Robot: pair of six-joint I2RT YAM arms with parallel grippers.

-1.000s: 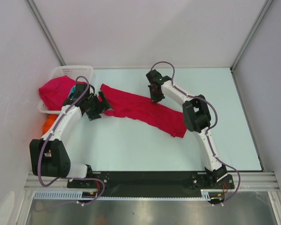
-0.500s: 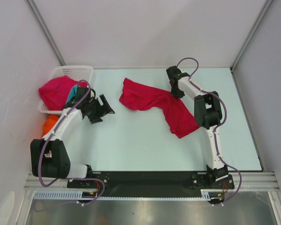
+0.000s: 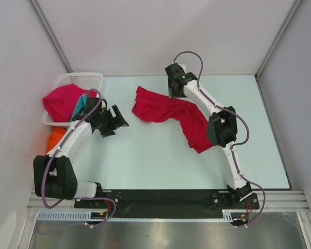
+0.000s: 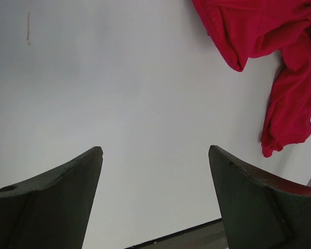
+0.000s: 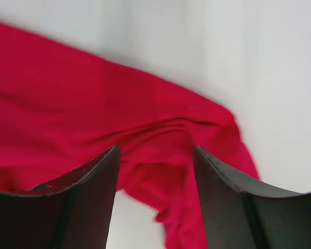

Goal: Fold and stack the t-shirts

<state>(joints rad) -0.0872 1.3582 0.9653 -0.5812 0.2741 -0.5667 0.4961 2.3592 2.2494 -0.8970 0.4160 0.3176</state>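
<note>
Since a second ago the right claw (image 3: 174,92) has dragged the red shirt (image 3: 166,110) away from the left arm toward the middle of the tabletop (image 3: 145,161), let go, and swung back over the cloth's far edge. Its fingers now stand apart with nothing between them, and its wrist view shows creased red cloth and bare tabletop below. The left claw (image 3: 115,117) has stayed put, spread wide and empty over bare tabletop, with the shirt's nearest lobe clear of it. The shirt lies as a rumpled, bent band: a wider bunch at the far left and a narrower tail running under the right arm's elbow, which hides part of it. A second red shirt (image 3: 62,101), a teal shirt (image 3: 83,104) and an orange shirt (image 3: 54,137) are heaped at the basket (image 3: 80,78). The step in hand looks like flattening, since no fold is worth trying on cloth this bunched. Each claw should probably take an outer edge, a hem corner or a shoulder, not a middle crease, and pinch a single layer. I cannot tell from these views which end is collar and which hem. Lifting only a little, drawing the two grips apart and laying the cloth down centrally would leave room for folding. The likely slip is catching doubled layers, which would keep the twist in.
</note>
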